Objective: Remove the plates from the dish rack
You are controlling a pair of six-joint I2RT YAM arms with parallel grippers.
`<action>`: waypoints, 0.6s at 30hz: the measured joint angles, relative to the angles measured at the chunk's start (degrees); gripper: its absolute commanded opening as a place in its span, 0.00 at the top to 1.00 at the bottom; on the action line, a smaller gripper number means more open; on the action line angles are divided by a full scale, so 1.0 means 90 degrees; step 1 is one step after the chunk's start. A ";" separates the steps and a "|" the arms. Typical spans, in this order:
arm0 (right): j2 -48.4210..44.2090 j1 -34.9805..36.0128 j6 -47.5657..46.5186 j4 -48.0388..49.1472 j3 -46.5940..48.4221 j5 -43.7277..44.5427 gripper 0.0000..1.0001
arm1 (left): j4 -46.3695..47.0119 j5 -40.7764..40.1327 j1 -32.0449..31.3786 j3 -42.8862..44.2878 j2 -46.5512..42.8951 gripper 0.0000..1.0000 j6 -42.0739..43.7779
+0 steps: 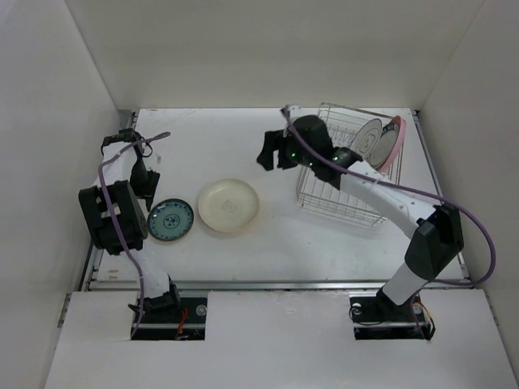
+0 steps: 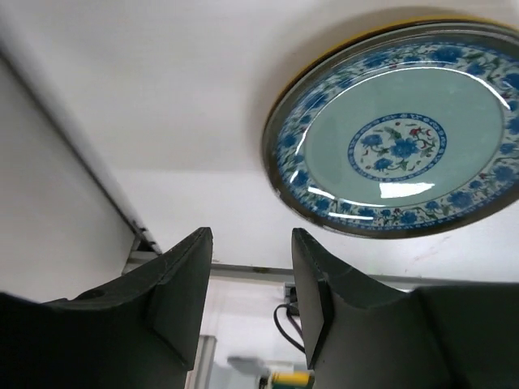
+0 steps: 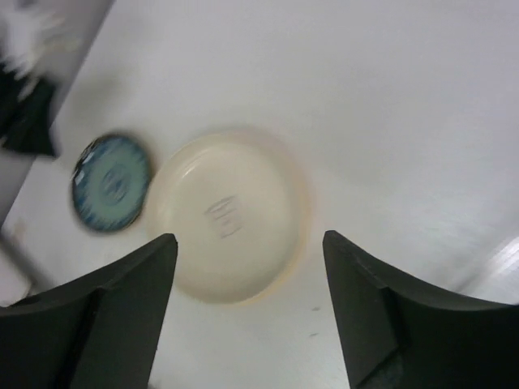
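Left gripper [image 2: 250,284] jaws partly apart and empty, teal patterned plate [image 1: 171,220] flat on table [image 1: 211,138] just beside it, cream-yellow plate [image 1: 229,206] flat alongside, right gripper [image 3: 247,300] jaws wide apart and empty, raised between cream-yellow plate and dish rack [image 1: 324,198], white plate [image 1: 367,139] and pink plate [image 1: 395,144] upright in rack's far right corner

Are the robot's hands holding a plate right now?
No. The left gripper and the right gripper are both open and empty. The teal plate and the cream plate lie on the table.
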 measured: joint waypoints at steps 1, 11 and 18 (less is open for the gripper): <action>-0.0005 -0.0223 0.0046 -0.0262 0.0211 0.0372 0.20 | 0.0049 -0.0034 0.0000 0.0000 -0.0199 0.59 -0.0068; 0.0430 -0.3230 0.0223 -0.1846 0.2113 0.3021 0.24 | 0.0580 -0.0107 0.0000 -0.0002 -0.2324 0.55 -0.0925; 0.1440 -0.3735 0.0223 -0.2227 0.2351 0.3458 0.36 | 0.0585 0.0041 0.0000 -0.0304 -0.2412 0.55 -0.1066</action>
